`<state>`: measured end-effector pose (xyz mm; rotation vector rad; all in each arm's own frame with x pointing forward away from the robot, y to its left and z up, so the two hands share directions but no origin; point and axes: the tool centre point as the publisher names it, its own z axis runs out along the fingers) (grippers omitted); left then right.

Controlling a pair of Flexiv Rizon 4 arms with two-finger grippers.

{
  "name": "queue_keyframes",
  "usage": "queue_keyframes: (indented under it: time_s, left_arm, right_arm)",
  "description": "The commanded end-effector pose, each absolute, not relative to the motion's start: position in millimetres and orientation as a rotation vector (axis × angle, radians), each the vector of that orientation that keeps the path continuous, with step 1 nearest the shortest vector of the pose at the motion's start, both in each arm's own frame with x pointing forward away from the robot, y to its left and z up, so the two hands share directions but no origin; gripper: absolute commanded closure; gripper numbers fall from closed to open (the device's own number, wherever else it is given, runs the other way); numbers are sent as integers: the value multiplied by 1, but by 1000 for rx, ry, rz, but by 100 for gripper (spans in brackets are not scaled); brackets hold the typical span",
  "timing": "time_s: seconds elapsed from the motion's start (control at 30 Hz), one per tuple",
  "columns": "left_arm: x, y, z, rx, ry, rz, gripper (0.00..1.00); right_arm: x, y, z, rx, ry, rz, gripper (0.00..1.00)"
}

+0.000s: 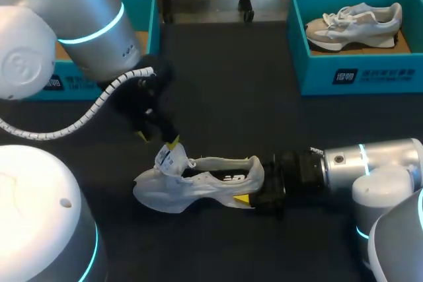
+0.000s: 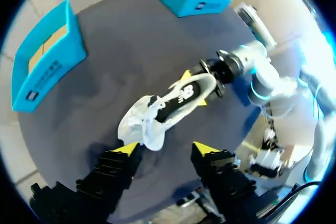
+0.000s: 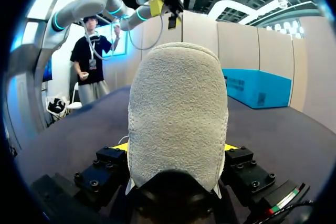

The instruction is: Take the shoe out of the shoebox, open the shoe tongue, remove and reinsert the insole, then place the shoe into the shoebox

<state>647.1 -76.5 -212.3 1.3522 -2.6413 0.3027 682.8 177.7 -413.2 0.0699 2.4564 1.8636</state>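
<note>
The right tool [image 3: 176, 146], its arm low and level, is clenched on the heel of one shoe [image 1: 198, 186] on the desk [image 1: 264, 117]. The left tool [image 2: 164, 148] hangs released just above the tongue. There are two boxes. The left shoebox [image 1: 152, 24] sits behind the left tool, and the right shoebox [image 1: 357, 74] holds a second shoe [image 1: 353, 24].

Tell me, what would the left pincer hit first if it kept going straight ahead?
Most likely the white shoe, at its loose tongue end, which lies just ahead of the open left pincer, close to one yellow tip. Depth is unclear; it could miss and meet the table.
</note>
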Motion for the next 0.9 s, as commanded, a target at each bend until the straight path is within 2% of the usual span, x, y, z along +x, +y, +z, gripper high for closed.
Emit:
queue_keyframes:
  time_s: [0.03, 0.27, 0.3, 0.37, 0.7, 0.9]
  left_arm:
    - [641, -89, -200, 898, -2910, 274, 100]
    - [637, -105, -194, 415, -2990, 278, 100]
    - [641, -108, -195, 417, -2995, 262, 100]
    - [662, -121, -201, 769, -2923, 150, 100]
    - [662, -121, -201, 769, -2923, 150, 100]
    - [651, -139, -229, 494, -3074, 256, 100]
  right_arm:
    - [683, 179, -412, 71, 2459, 1859, 100]
    - [683, 179, -412, 71, 2459, 1859, 100]
    - [683, 179, -412, 71, 2459, 1859, 100]
    - [683, 179, -412, 71, 2459, 1859, 100]
    - [683, 179, -412, 71, 2459, 1859, 100]
    - [683, 179, -412, 71, 2459, 1859, 100]
